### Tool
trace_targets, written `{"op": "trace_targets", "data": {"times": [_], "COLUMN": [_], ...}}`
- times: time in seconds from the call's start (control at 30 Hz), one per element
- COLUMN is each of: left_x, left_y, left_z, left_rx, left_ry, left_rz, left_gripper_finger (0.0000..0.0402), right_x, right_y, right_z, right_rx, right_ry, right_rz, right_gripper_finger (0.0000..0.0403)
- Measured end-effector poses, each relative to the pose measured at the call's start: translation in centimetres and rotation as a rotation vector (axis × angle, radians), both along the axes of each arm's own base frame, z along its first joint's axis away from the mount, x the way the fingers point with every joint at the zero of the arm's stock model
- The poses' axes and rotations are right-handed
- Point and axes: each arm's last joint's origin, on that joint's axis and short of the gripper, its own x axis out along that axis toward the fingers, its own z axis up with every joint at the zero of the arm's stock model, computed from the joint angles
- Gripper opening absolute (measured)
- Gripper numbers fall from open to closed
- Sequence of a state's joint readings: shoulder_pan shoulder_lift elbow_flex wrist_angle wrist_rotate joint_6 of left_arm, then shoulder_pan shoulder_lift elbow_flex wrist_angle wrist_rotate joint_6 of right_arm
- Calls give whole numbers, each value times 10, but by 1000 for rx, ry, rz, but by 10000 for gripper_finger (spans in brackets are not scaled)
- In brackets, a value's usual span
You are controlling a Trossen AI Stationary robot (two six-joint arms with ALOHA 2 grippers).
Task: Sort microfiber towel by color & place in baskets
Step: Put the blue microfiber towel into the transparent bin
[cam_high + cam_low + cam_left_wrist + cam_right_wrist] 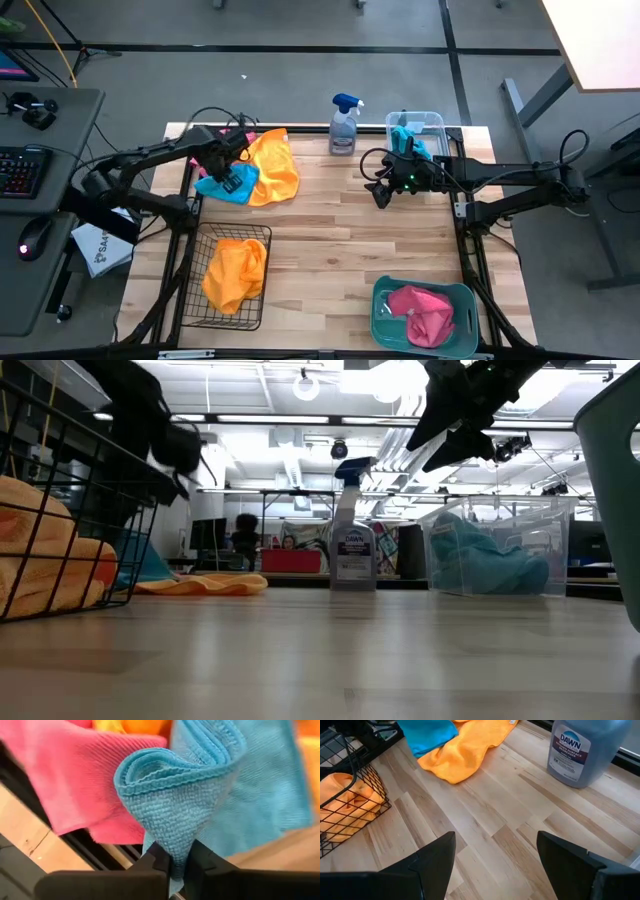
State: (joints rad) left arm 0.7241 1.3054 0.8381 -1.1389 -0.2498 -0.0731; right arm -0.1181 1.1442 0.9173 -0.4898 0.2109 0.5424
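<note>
High view gives you the tally: an orange towel (236, 272) already lies in the black wire basket (190, 305), a pink towel (422, 311) in the teal basket (385, 330), and a turquoise one (408, 138) in the clear tub (435, 122). Left on the table's far left corner are a blue towel (228, 184), a second orange towel (274, 165) beside it, and a pink one (your left wrist view shows it best) (70, 780). Your left gripper (232, 178) has its jaws pinching a fold of the blue towel. Your right gripper (381, 192) hovers near the tub, jaws spread and empty. Judging by this, roughly half the sorting remains.
</note>
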Motion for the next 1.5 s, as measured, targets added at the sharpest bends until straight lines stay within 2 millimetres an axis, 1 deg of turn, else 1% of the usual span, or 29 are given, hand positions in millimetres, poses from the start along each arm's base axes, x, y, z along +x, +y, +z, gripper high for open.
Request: {"op": "trace_targets", "data": {"times": [0.07, 0.13, 0.27, 0.37, 0.43, 0.53, 0.6, 0.67, 0.87, 0.93, 1.0, 1.07, 1.1, 1.23, 1.43, 1.5], "left_x": [-2, -2, -3, -3, 0, 13, 28, 47, 109, 125, 136, 144, 147, 155, 149, 149], "left_y": [-4, -9, -22, -32, -38, -42, -42, -42, -39, -38, -36, -35, -36, -45, -64, -67], "left_z": [19, 45, 108, 150, 172, 191, 194, 192, 174, 168, 163, 159, 158, 162, 183, 188], "left_rx": [41, 92, 228, 328, 379, 419, 423, 417, 416, 419, 415, 407, 395, 353, 402, 425], "left_ry": [-48, -127, -371, -556, -651, -746, -787, -808, -864, -883, -896, -923, -932, -1000, -1104, -1132], "left_rz": [6, 4, -26, -58, -95, -141, -170, -211, -319, -330, -321, -316, -340, -515, -764, -821], "left_gripper_finger": [11, 4, 3, 2, 1, 1, 1, 1, 0, 0, 0, 0, 0, 0, 0, 0], "right_x": [0, -1, -7, -14, -16, -16, -11, -3, 36, 48, 58, 66, 70, 77, 77, 78], "right_y": [0, 1, 1, 1, 1, 1, 1, 0, -1, 0, 2, 3, 4, 5, 6, 7], "right_z": [4, 16, 54, 82, 95, 108, 111, 108, 90, 83, 77, 72, 68, 60, 61, 63], "right_rx": [-6, -18, -98, -175, -198, -203, -209, -230, -327, -356, -390, -437, -462, -533, -598, -599], "right_ry": [-40, -115, -269, -343, -375, -432, -465, -459, -419, -414, -401, -383, -361, -300, -290, -319], "right_rz": [6, 27, 47, 48, 54, 50, 56, 85, 208, 233, 244, 235, 234, 245, 295, 344], "right_gripper_finger": [275, 275, 275, 275, 275, 275, 275, 275, 275, 275, 275, 275, 275, 275, 275, 275]}}
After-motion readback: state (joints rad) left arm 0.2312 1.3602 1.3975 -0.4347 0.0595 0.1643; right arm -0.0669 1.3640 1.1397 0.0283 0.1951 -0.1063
